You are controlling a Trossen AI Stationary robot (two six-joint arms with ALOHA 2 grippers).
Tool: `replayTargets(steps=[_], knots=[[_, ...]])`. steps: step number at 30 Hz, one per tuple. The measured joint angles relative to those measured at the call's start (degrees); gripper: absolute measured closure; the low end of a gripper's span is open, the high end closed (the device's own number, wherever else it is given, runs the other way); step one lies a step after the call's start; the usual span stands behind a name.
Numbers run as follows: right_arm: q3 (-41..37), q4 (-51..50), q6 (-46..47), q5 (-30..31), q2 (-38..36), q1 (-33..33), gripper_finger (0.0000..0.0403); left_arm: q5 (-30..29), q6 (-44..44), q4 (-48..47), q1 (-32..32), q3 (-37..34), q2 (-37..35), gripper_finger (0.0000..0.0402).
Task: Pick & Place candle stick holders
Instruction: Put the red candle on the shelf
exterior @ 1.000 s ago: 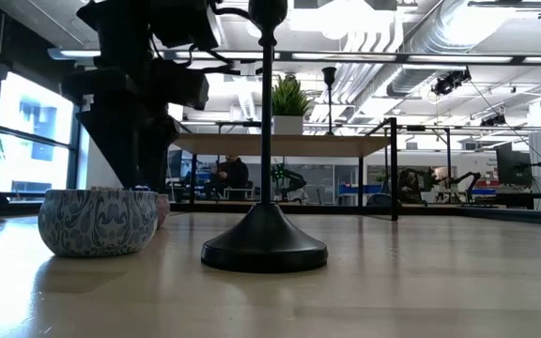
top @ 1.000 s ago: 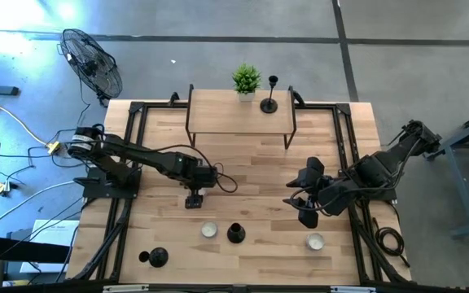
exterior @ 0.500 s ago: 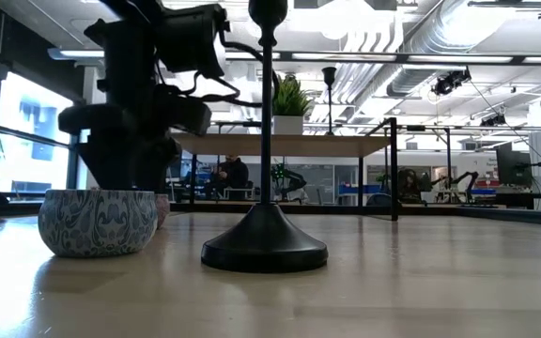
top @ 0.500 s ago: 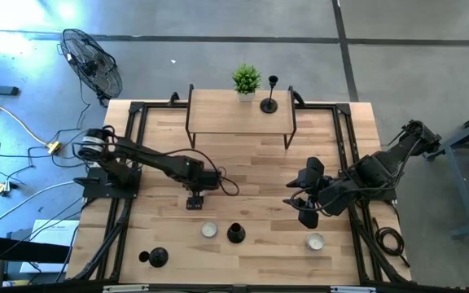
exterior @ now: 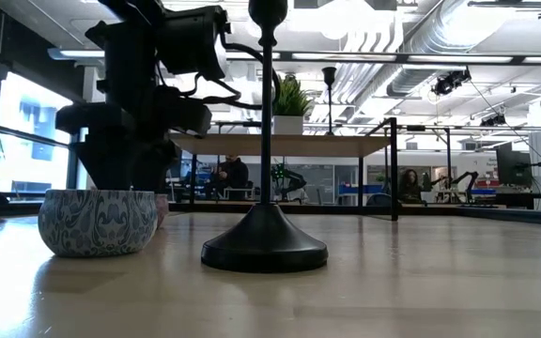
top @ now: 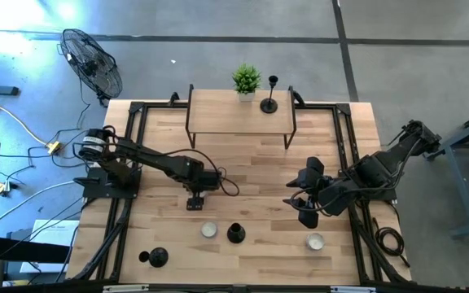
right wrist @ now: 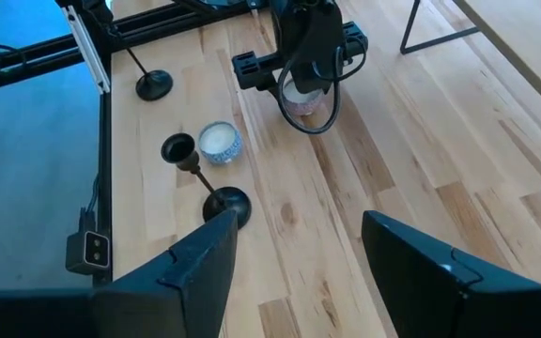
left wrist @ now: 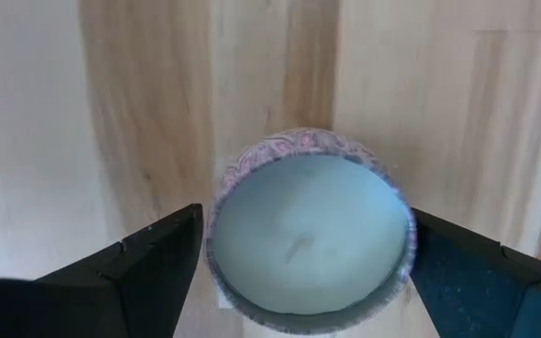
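No readable labels or writing anywhere. Left gripper (left wrist: 301,246) hangs over a small round patterned bowl with pale filling (left wrist: 308,230), jaws spread wide either side of it, not touching; barely shifted since half a second ago. Right gripper (right wrist: 294,272) waits open mid-right of the light wooden table (top: 251,163). Black candlestick holders: one on the raised shelf (top: 269,103), one front centre (top: 235,233), one front left (top: 157,257).

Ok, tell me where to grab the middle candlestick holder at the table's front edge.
Grip the candlestick holder by its slim upright stem, above the wide flared base, which looks too low to pinch. Come in level from the side of the right pincer; a patterned bowl crowds the other side.
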Motion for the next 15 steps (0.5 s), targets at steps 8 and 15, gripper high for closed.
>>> replayTargets(steps=[8, 15], knots=[[0.00, 0.00, 0.00, 0.39, 0.00, 0.00, 0.0178, -1.18, -2.91, 0.15, 0.90, 0.00, 0.00, 0.0080], [0.00, 0.01, 0.01, 0.69, 0.00, 0.00, 0.0178, -1.11, -3.10, 0.10, 0.84, 0.07, -0.09, 0.0118]])
